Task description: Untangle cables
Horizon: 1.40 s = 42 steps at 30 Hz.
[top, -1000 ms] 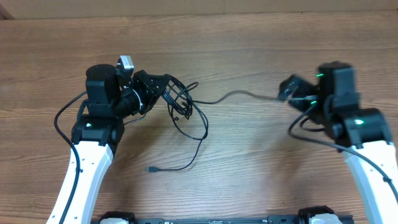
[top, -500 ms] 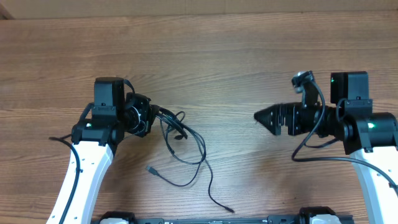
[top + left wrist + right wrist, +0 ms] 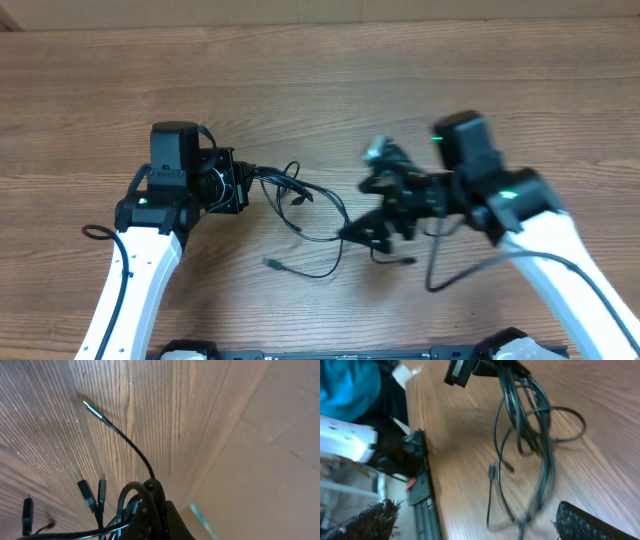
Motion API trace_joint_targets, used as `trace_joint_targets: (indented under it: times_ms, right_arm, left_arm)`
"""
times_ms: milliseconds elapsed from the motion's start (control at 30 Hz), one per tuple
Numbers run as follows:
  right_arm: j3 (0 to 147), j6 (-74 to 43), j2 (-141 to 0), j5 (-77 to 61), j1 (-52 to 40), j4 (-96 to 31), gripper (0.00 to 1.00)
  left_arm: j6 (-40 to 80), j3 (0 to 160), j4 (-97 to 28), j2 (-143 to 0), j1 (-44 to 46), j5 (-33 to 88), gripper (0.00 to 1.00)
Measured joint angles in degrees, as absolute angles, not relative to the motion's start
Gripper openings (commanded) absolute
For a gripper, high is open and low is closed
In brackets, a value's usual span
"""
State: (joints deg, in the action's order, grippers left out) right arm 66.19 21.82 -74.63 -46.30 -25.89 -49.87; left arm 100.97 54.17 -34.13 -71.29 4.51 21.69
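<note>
The desk (image 3: 320,90) was brown wood with long grain running side to side, evenly lit and without hard shadows; a paler tan strip (image 3: 400,12) ran along its far edge; a dark rail (image 3: 350,353) lay along the near edge. In the left wrist view the wood took a soft sheen; past its edge stood a pale beige surface (image 3: 270,460) crossed by thin seams, with a short teal streak (image 3: 202,519) low down. In the right wrist view the black rail (image 3: 422,495) lined the desk edge; beyond it sat a blurred blue shape (image 3: 345,385) and a white object (image 3: 345,437).
</note>
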Motion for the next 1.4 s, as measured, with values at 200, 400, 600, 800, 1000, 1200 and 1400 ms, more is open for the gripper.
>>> trace_joint_targets:
  times_ms: [200,400,600,800,1000,1200,1400]
  right_arm:
    - [66.0,17.8,-82.7,-35.7,-35.9,-42.9,1.0]
    - [66.0,15.8,-89.1,-22.2,-41.8,-43.2,1.0]
    - [65.9,14.2,-94.8,-17.0,-43.5,-43.8,0.94]
    - [65.9,11.8,-95.1,-17.6,-43.5,-47.8,0.63]
    - [65.6,11.7,-95.1,-20.8,-43.5,-55.4,0.7]
    - [65.5,12.1,-95.1,-22.8,-43.5,-53.0,1.0]
    - [65.4,12.2,-94.8,-22.9,-43.7,-40.0,1.0]
  left_arm:
    - [103.8,54.2,-34.1,-71.3,4.5,22.1,0.04]
    - [105.2,54.2,-34.0,-71.3,4.5,22.4,0.04]
    - [105.6,54.2,-31.1,-71.3,3.3,23.4,0.04]
    - [106.0,54.2,-26.4,-71.3,-2.3,26.2,0.04]
    - [106.0,54.2,-23.7,-71.3,-9.3,27.3,0.04]
    - [103.5,54.2,-26.1,-71.3,-10.9,30.0,0.04]
    - [103.7,54.2,-32.7,-71.3,-8.7,30.5,0.04]
